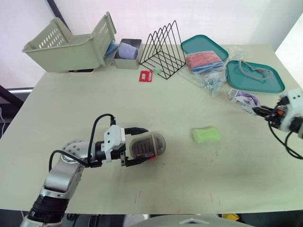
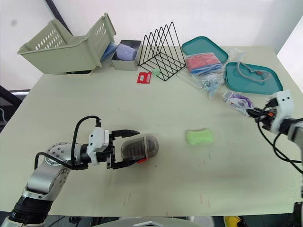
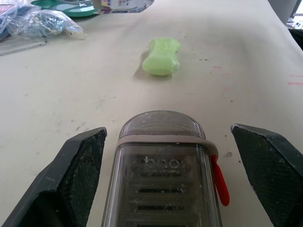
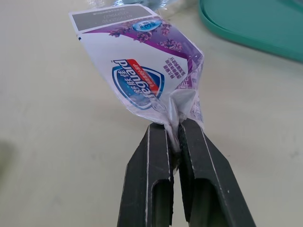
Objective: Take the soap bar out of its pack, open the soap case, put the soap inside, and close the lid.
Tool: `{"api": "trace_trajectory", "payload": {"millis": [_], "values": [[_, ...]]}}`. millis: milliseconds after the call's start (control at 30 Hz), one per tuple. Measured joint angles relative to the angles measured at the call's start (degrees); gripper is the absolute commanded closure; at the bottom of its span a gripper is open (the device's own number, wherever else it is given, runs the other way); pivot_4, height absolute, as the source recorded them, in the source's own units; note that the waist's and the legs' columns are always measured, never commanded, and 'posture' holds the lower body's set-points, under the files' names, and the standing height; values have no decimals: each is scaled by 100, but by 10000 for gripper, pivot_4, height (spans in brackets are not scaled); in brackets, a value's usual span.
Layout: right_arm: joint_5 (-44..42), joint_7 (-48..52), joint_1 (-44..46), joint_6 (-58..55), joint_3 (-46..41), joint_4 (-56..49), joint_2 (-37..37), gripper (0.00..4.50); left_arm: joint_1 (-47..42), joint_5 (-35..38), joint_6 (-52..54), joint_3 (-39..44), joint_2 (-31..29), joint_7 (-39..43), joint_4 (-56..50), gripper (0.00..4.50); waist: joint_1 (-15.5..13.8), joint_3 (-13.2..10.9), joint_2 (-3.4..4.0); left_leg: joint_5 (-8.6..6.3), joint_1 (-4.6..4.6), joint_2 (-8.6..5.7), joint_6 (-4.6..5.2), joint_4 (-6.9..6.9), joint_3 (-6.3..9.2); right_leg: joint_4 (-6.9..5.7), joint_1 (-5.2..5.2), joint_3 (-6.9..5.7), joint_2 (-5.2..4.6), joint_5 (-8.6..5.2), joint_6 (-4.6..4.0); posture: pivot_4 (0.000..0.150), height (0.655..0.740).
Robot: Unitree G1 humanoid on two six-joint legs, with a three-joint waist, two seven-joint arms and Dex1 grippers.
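At the far left of the desk (image 1: 71, 94), 1 pale basket (image 1: 66, 45) is standing upright, out of the work.

Nearer, the left pincer (image 1: 141, 145) is lying low with its 2 fingers (image 3: 78, 175) spread apart, 1 on each side of the 1 soap case (image 1: 150, 144). The left wrist view is showing a gap on both sides, so it is bracketing the case rather than squeezing it. The case is resting on its side with the lid shut and a red latch (image 3: 220, 179) facing out. The pincer is likely lining up to steady the case for opening.

Behind, 1 wire rack (image 1: 163, 47) is standing upright.

The 1 green soap bar (image 1: 206, 135) is lying bare on the desk between the case and the right arm, well apart from both and waiting to be picked up.

2 teal trays (image 1: 201, 43) (image 1: 234, 78) are sitting at the back right.

Just beside the nearer tray, the right pincer (image 4: 173, 130) is clamping together on the crimped edge of the 1 purple soap pack (image 4: 142, 71). The pack is looking flat and empty, so it is probably being held off to the side to keep it clear.
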State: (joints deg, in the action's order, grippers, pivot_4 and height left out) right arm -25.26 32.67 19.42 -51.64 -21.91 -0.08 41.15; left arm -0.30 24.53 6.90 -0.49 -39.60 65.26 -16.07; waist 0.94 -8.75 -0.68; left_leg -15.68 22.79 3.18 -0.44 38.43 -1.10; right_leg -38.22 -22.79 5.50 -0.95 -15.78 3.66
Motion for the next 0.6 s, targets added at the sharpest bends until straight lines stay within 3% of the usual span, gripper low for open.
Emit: {"api": "trace_trajectory", "payload": {"millis": [233, 400, 600], "values": [[336, -2608, 509, -1940, -1012, -1215, -1351, 44409, -12, 50, 13, 6, 32, -9, 0, 0, -7, 0, 0, 0, 10, -1, 0, -5, 1, 6, -9, -1, 0, 0, 0, 1500, 7400], [494, -3337, 643, -2637, -1190, -1921, -2158, 44409, -58, 50, 36, 6, 34, -57, -17, 0, 75, 1, 2, 0, 10, -1, 0, -5, -1, -4, -15, 3, 1, 0, 0, 1500, 7400], [664, -3505, 598, -2655, -1190, -2044, -2279, 44409, -58, 50, 64, 5, 52, -75, -19, 0, 105, 1, 2, 0, 12, -2, 0, -6, -1, -1, -15, 2, 0, 0, 0, 1500, 7400]]}}
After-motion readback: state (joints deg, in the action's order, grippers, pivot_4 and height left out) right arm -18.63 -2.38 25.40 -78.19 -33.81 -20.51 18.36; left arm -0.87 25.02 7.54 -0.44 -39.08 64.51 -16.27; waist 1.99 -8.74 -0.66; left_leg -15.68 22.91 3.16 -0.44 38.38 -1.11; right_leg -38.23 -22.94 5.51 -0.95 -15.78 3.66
